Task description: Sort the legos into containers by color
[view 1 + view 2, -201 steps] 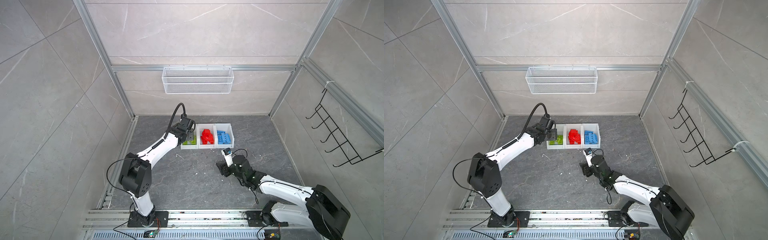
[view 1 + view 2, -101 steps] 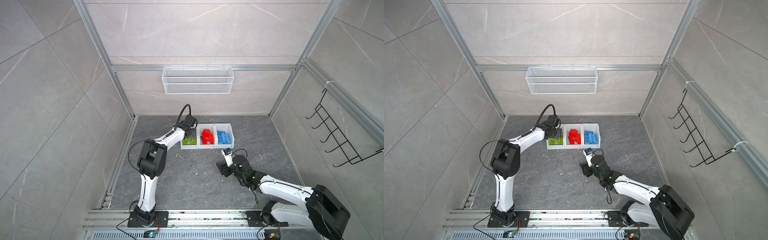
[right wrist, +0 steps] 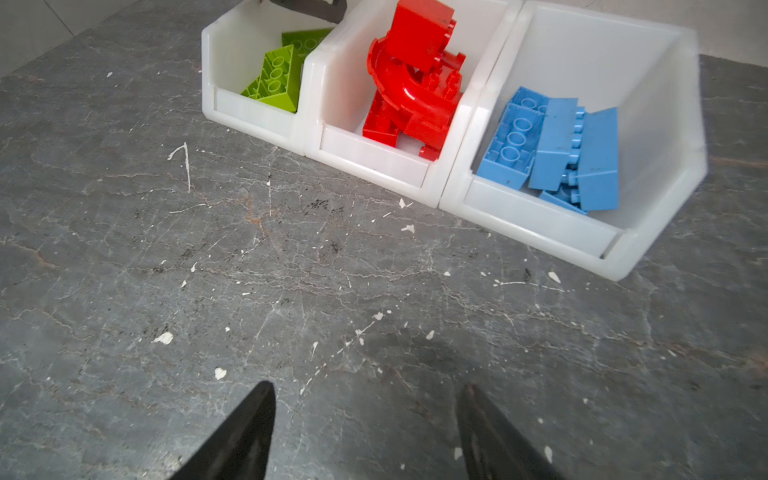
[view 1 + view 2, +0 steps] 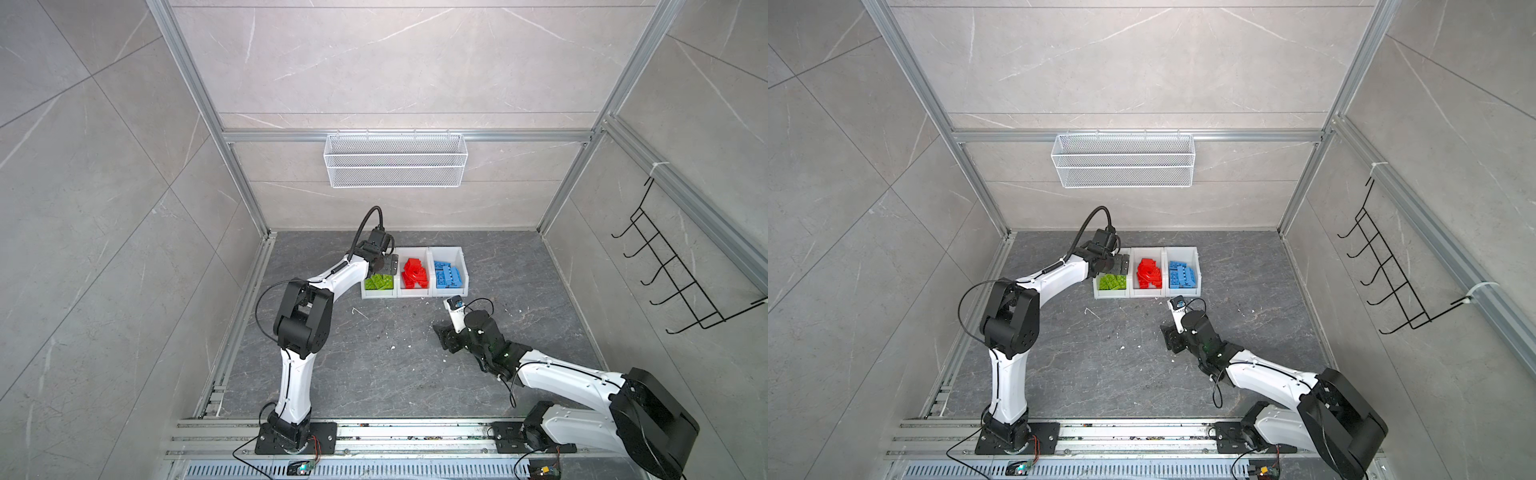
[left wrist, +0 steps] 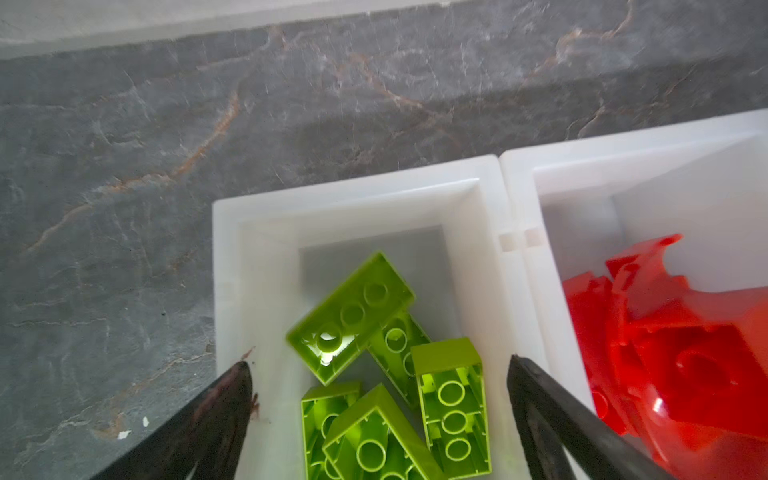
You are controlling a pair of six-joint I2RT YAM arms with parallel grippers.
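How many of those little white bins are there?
3, joined in a row; in a top view: green-brick bin left, red-brick bin middle, blue-brick bin right. None looks hidden.

Legos (image 3: 411, 95) in three adjoining containers (image 3: 374, 158)

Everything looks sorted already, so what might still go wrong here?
1. The left gripper hangs open over the green-brick bin, with one finger close to the wall it shares with the red-brick bin. Pulling away carelessly might snag that wall and drag the bin.
2. A red brick perches high atop the red arch piece. A jolt could tip it over the low front lip.
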